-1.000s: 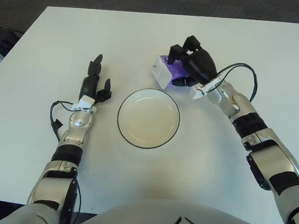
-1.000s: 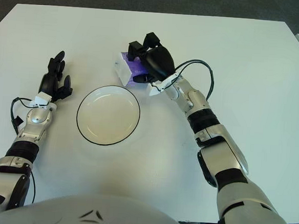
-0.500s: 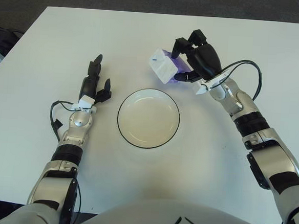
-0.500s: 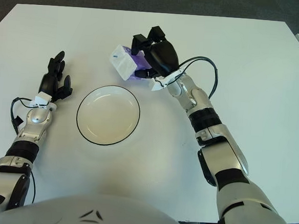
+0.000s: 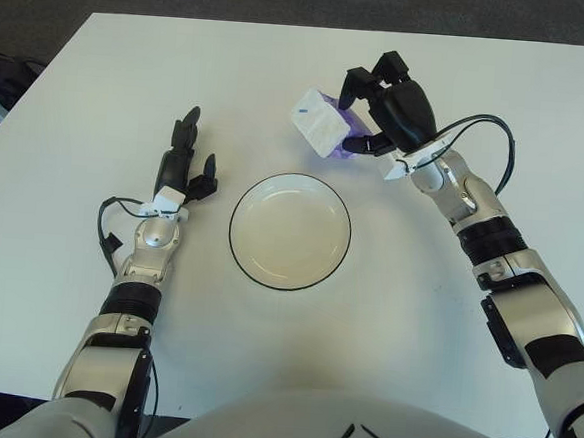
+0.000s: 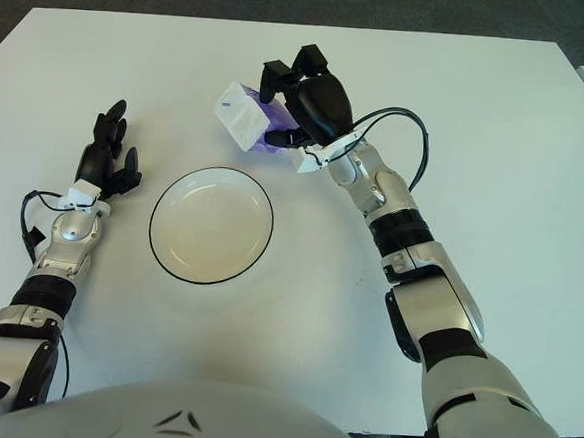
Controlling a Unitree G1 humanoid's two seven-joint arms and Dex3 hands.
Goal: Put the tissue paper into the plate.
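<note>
White table (image 5: 102,75), dark floor behind. Tissue pack (image 5: 321,124) off the table, above plate's (image 5: 290,231) far rim, pinched in right hand (image 5: 392,111). Prob light, soft, crushable; grip across sides. Left hand (image 5: 183,166) left of plate, fingers spread, empty.

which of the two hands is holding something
The right hand: its fingers are curled around the tissue pack, beyond the plate. The left hand shows left of the plate, fingers open, holding nothing.
</note>
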